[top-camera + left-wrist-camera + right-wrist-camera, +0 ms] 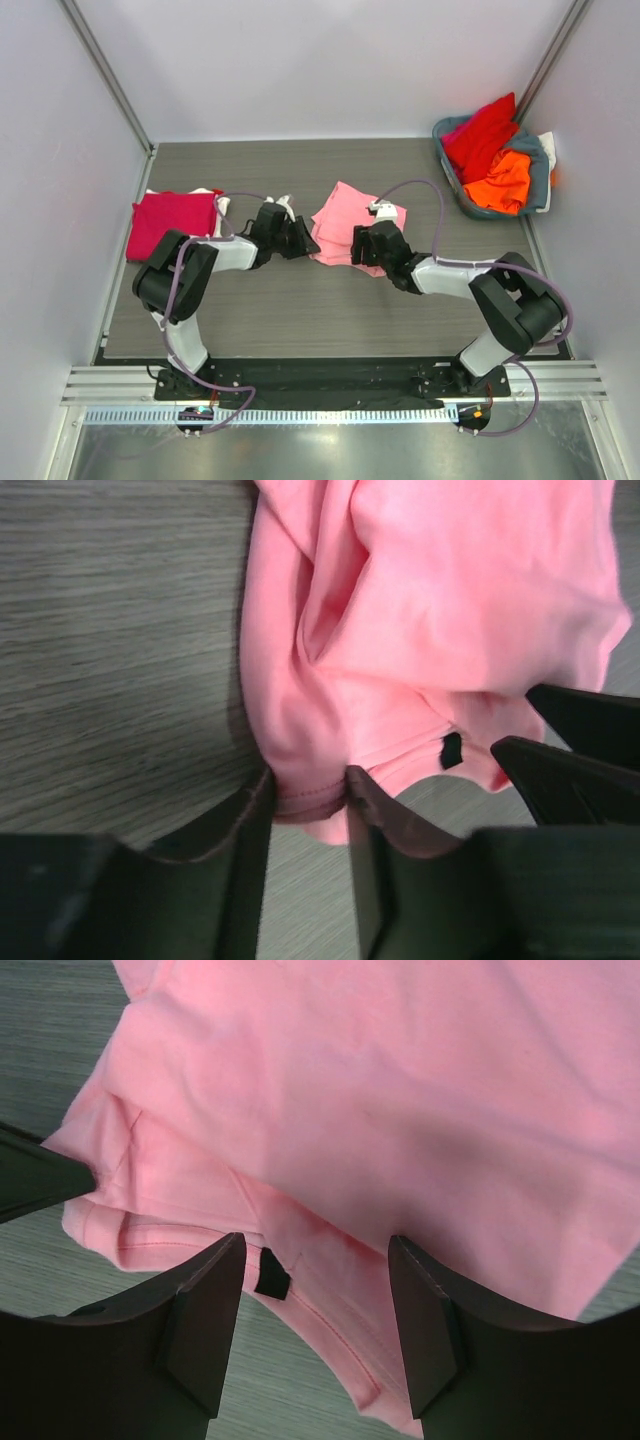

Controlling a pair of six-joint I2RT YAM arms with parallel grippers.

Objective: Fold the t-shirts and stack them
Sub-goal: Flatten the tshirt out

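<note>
In the middle of the surface (pixel 300 300) lies the light pink t-shirt (pixel 358 222), folded into a compact, slightly uneven packet. All other places here are given from this shirt.

The left pincer (pixel 308 795) is at the shirt's near left corner. Its two fingers (pixel 252 805) are closing on the stitched hem (pixel 305 802), and a small roll of the pink cloth fills the gap between them. The right pincer (pixel 315 1290) is at the near edge of the shirt, just right of the left one. Its fingers stand well apart, one on each side of a flat strip of the cloth, and the pictures do not show them pressing it. A small black tag (pixel 270 1275) sits on the hem between the two pincers, closer to the right one.

Far to the left of the pink shirt, a folded crimson t-shirt (pixel 168 225) lies on top of a white t-shirt (pixel 222 205), of which only the edge can be seen. Far to the right and further back stands the grey-blue basket (pixel 448 165). It holds a red t-shirt (pixel 485 135) and an orange t-shirt (pixel 500 182), both crumpled.
</note>
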